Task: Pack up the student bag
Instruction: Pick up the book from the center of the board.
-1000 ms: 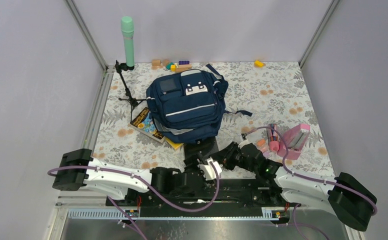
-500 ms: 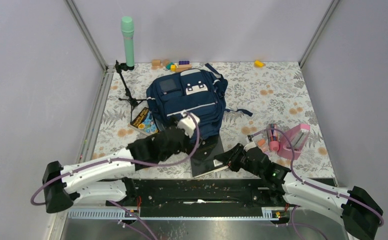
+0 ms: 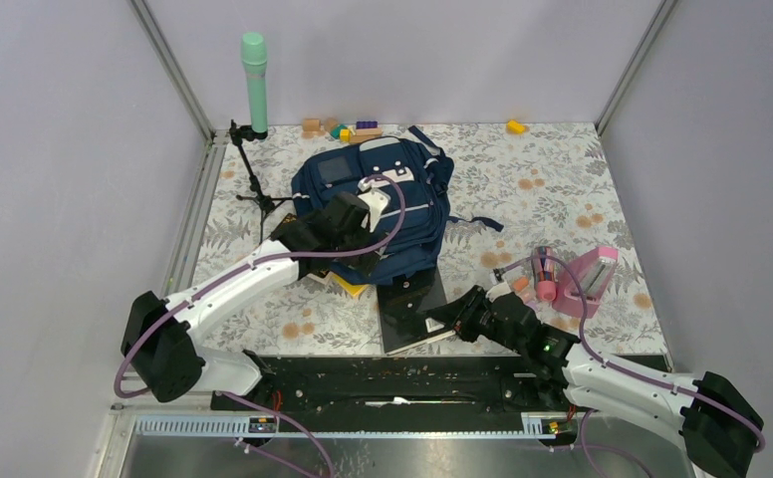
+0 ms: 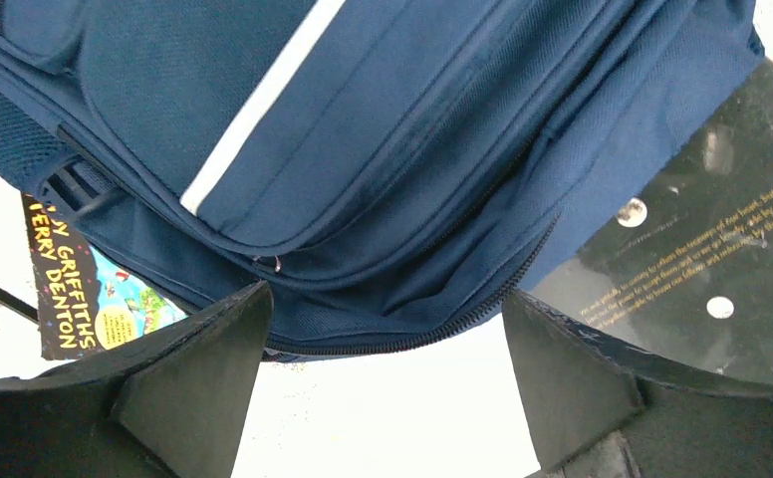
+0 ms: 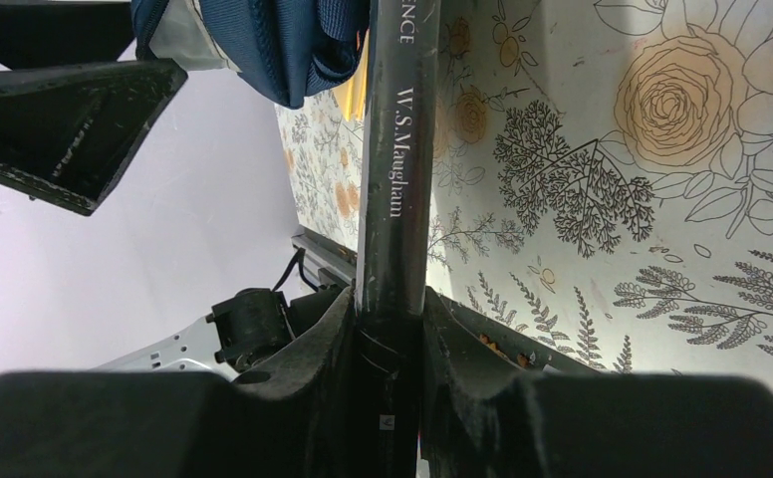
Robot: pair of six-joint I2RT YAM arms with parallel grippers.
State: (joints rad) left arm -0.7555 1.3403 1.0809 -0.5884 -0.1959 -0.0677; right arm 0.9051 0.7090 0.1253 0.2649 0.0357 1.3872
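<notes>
Top external camera has the student bag [image 3: 422, 224] lying flat on the floral table [image 3: 562, 199], toward the far middle, front pocket up. Its main zip looks undone in the left wrist view and nothing shows inside it, so packing seems barely begun: lifting the bag's flap and loading the bag are both left. The left gripper [image 4: 383, 314] hangs over the bag's near edge, jaws spread wide and empty. The right gripper [image 5: 390, 334] is clamped on the spine of a black Maugham book [image 5: 394, 199], which lies just in front of the bag. A Terry Denton paperback [image 4: 82, 289] is pinned partly under the bag's left side; the bag's weight may hinder pulling it free. A pink pencil case [image 3: 587, 279] sits to the right, toy blocks [image 3: 353, 129] line the far edge, and a mint-green cylinder on a tripod [image 3: 254, 75] stands far left
</notes>
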